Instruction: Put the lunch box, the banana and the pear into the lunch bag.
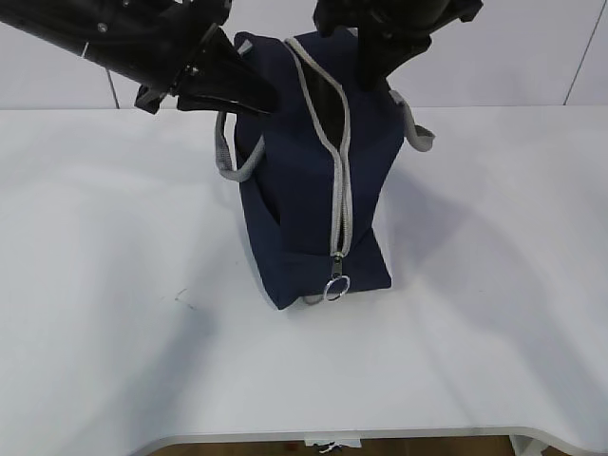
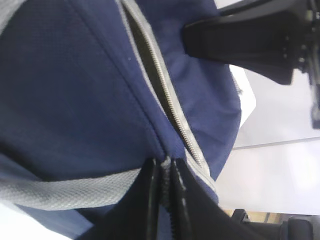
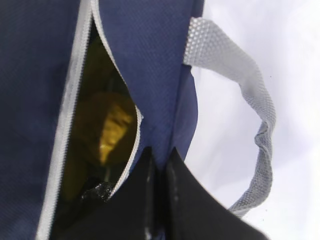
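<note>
The navy lunch bag (image 1: pixel 304 199) stands on the white table (image 1: pixel 104 285), its grey zipper (image 1: pixel 340 180) facing me and gaping near the top. The ring pull (image 1: pixel 336 288) hangs low at the front. My left gripper (image 1: pixel 258 97) is shut on the bag's top left fabric, also in the left wrist view (image 2: pixel 165 164). My right gripper (image 1: pixel 373 81) is shut on the bag's top right fabric, also in the right wrist view (image 3: pixel 159 156). Through the gap a yellow fruit (image 3: pixel 107 125) shows inside; I cannot tell whether it is the banana or the pear. The lunch box is hidden.
Grey webbing handles hang at the bag's left (image 1: pixel 228 157) and right (image 1: pixel 418 128). The table's front edge (image 1: pixel 380 435) runs along the bottom of the exterior view. A white wall stands behind the table.
</note>
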Available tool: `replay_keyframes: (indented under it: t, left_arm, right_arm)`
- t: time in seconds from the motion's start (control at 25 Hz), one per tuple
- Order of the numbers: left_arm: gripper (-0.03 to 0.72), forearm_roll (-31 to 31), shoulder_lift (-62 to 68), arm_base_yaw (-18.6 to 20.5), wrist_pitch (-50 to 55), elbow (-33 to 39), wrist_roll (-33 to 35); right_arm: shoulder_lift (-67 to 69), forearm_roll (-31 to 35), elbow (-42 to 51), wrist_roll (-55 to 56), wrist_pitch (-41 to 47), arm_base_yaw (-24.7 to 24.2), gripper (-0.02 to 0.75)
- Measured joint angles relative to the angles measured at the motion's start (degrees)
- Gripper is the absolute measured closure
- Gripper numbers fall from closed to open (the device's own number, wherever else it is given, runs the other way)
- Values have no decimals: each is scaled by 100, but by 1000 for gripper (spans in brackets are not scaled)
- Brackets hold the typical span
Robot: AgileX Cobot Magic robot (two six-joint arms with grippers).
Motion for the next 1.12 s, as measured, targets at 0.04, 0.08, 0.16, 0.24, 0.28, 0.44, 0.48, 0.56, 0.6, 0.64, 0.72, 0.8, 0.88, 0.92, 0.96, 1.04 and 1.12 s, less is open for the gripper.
replay_keyframes:
  t: [0.04, 0.08, 0.16, 0.24, 0.28, 0.44, 0.48, 0.56, 0.6, 0.64, 0.72, 0.8, 0.88, 0.92, 0.96, 1.04, 1.12]
  left_arm:
    - [664, -33, 27, -14, -21, 0, 13]
    - [644, -46, 40, -22, -25, 0, 31]
    - [574, -54, 52, -37, -72, 0, 59]
    - [470, -82, 62, -51, -98, 0, 83]
    - [421, -82, 62, -51, -112, 0, 83]
    - [337, -82, 62, -51, 106, 0, 93]
    - [330, -71, 62, -27, 202, 0, 93]
    - [324, -36, 37, 56, 479, 0, 93]
    - [323, -26, 0, 97, 608, 0, 93]
    - [322, -26, -58, 164, 766, 0, 93]
    - [322, -13, -180, 324, 1064, 0, 93]
    - [322, 13, -307, 506, 1179, -3, 93]
    - [322, 245, -431, 616, 1204, -3, 42]
    - [322, 480, -503, 643, 1204, -3, -1]
    - [322, 779, -585, 651, 1218, -3, -82]
    - [322, 1544, -766, 651, 1277, -3, -408]
    - [322, 2341, -934, 617, 1322, -3, -780]
  right_arm:
    - [0, -12, 0, 46, 0, 0, 727]
    - [0, -12, 0, 86, 0, 0, 715]
    - [0, -23, 0, 139, -23, 0, 651]
    - [0, -23, 0, 196, -57, 0, 547]
    - [0, -23, 0, 225, -71, 0, 482]
    - [0, -11, 0, 251, -87, 0, 301]
    - [-24, 17, 0, 260, -87, 0, 287]
    - [-181, 106, 79, 264, -101, 0, 273]
    - [-308, 140, 169, 275, -110, 0, 271]
    - [-456, 179, 263, 275, -110, 0, 270]
    - [-753, 190, 559, 275, -110, 0, 270]
    - [-1074, 190, 887, 275, -110, 0, 270]
    - [-1405, 227, 1273, 275, -110, 0, 270]
    - [-1548, 284, 1438, 275, -110, 0, 270]
    - [-1723, 346, 1670, 275, -110, 0, 270]
    - [-2066, 502, 2026, 221, -110, 0, 270]
    - [-2355, 671, 2360, 60, -110, 0, 270]
